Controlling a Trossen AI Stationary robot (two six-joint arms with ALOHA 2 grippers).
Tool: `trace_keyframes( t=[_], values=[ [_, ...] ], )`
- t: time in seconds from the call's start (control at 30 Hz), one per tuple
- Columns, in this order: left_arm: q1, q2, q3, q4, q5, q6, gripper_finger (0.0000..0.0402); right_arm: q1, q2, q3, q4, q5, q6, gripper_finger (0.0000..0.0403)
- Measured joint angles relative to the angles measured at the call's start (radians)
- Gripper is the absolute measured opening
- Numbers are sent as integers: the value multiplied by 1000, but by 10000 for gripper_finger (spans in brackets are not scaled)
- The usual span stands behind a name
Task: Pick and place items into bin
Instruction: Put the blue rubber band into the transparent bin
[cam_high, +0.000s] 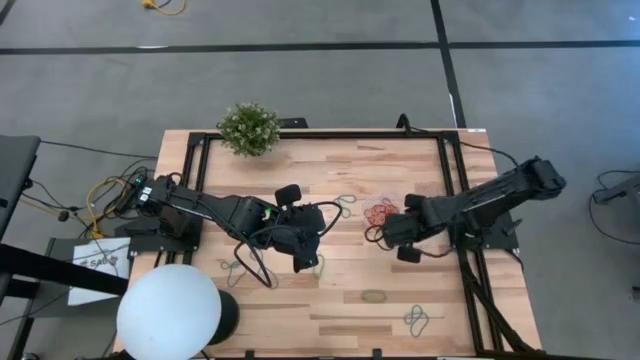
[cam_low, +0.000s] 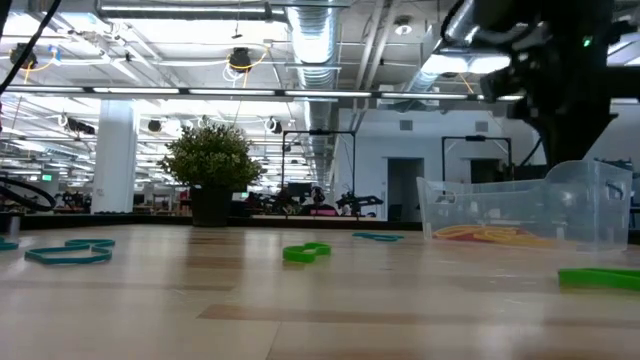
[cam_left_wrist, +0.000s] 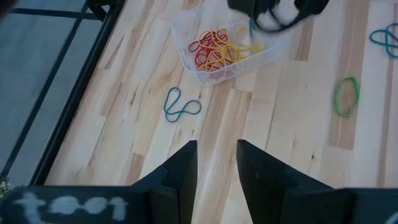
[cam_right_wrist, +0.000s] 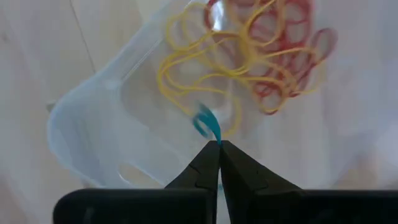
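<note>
Right wrist view shows the right gripper poised directly above the bin, its fingers pressed together on a thin blue band that dangles from the tips. The band hangs over the bin's interior, just beside the yellow and red bands already heaped there, so the hold appears to be a carry into the drop position, with release not yet made.

From the high view, the bin sits right of centre on the wooden surface, and the right gripper hangs at its near edge. The left gripper hangs over bare wood left of centre, well apart from the bin; in its own wrist view the fingers stand spread with nothing between them, in my judgement waiting its turn.

Loose bands are still scattered on the surface: a blue loop near the bin, a green one farther off, and more towards the front edge. The task is judged partly done.

A potted plant stands at the far edge and a white globe at the front left corner. The low view shows an open hall behind, with ceiling ducts and strip lighting; no person is visible.
</note>
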Motion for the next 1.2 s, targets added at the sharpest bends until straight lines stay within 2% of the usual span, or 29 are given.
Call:
trace_keyframes(
  t=[0.17, 0.33, 0.6, 0.67, 0.8, 0.93, 1.03, 1.2],
  values=[
    [0, 0, 0, 0, 0, 0, 103, -26, 102, 0, 10, -17, 1, 24],
    [0, 0, 0, 0, 0, 0, 103, -45, 181, 0, 5, -16, 0, 62],
    [0, 0, 0, -1, 0, 8, 103, -40, 203, 31, -21, 20, -28, 117],
    [0, 0, 0, -2, -3, 37, 103, -34, 181, 56, -31, 56, -32, 124],
    [0, 0, 0, -4, -53, 79, 103, -26, 102, 129, -80, 63, -84, 131],
    [0, 0, 0, -5, -76, 130, 103, -11, -10, 195, -56, 63, -222, 132],
    [0, 0, 0, -11, -85, 195, 103, -8, -96, 221, 36, 61, -370, 131],
    [4, 0, 0, -29, -185, 276, 103, -46, -208, 228, 264, 31, -581, 130]
  ],
)
